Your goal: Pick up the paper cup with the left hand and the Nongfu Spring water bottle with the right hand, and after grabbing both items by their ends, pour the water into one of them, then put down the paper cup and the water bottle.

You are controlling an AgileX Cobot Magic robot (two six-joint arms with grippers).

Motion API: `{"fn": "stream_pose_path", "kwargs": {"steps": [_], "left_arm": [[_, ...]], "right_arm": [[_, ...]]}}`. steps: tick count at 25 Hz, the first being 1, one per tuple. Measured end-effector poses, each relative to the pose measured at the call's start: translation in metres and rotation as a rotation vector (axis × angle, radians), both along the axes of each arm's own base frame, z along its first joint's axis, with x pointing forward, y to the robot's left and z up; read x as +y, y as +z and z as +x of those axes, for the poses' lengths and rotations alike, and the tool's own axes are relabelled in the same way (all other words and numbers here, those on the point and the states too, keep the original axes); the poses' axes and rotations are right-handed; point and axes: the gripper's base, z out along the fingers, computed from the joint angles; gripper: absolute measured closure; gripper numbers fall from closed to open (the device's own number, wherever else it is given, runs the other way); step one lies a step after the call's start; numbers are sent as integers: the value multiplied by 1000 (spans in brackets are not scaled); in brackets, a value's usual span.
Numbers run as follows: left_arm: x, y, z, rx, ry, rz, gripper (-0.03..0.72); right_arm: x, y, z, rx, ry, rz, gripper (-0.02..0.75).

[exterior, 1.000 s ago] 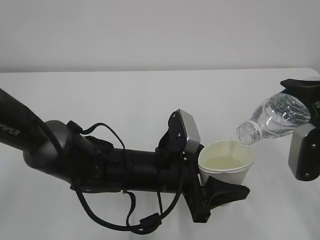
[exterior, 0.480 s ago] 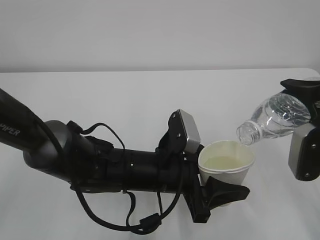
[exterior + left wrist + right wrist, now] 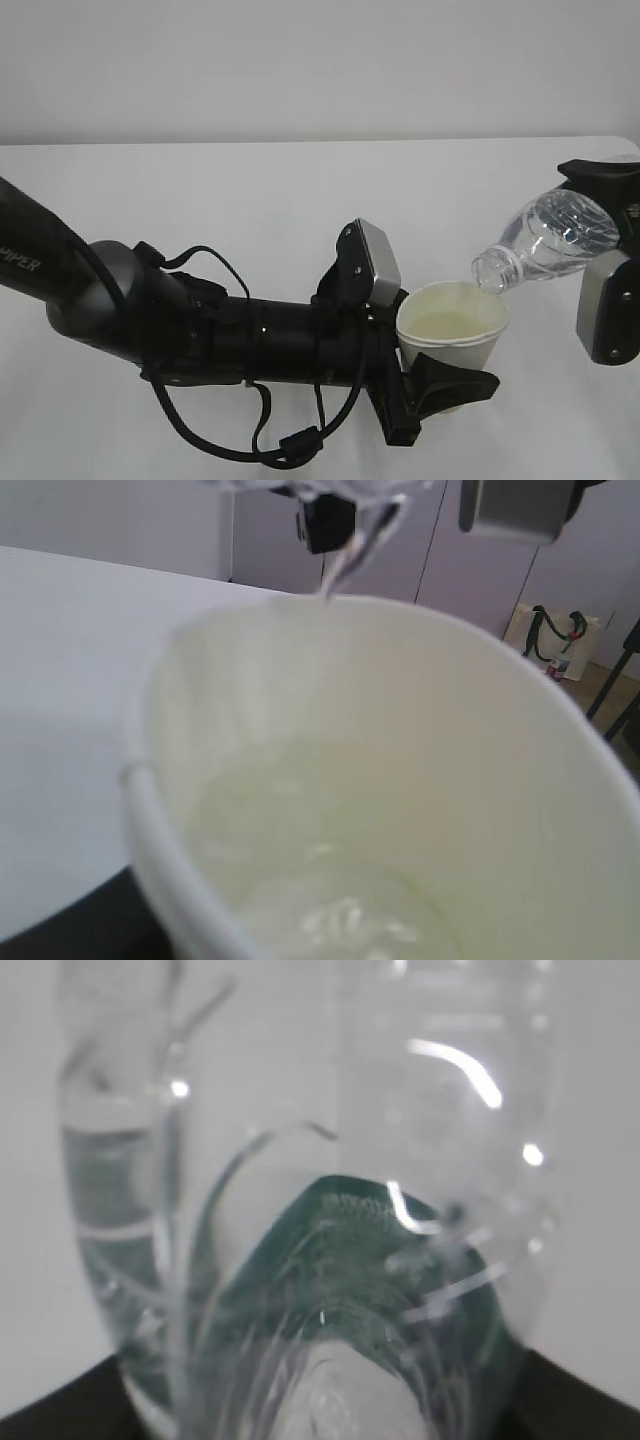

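Water (image 3: 330, 910) pools in the paper cup (image 3: 453, 335), which we see clamped upright in the left hand (image 3: 425, 385) above the table (image 3: 250, 200); the right hand (image 3: 612, 260) grips the Nongfu Spring water bottle (image 3: 545, 240), tilted with its neck over the cup's rim.

Tilted clear bottle (image 3: 555, 236) mouths over upright white paper cup (image 3: 455, 340) holding water (image 3: 330, 900).
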Motion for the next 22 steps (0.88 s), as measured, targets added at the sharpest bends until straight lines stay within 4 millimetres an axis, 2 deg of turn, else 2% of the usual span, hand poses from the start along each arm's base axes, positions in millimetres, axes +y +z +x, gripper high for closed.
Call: {"fn": "stream_pose_path", "kwargs": {"steps": [22], "left_arm": [[0,0,0,1,0,0,249]], "right_arm": [[0,0,0,3,1,-3,311]]}}
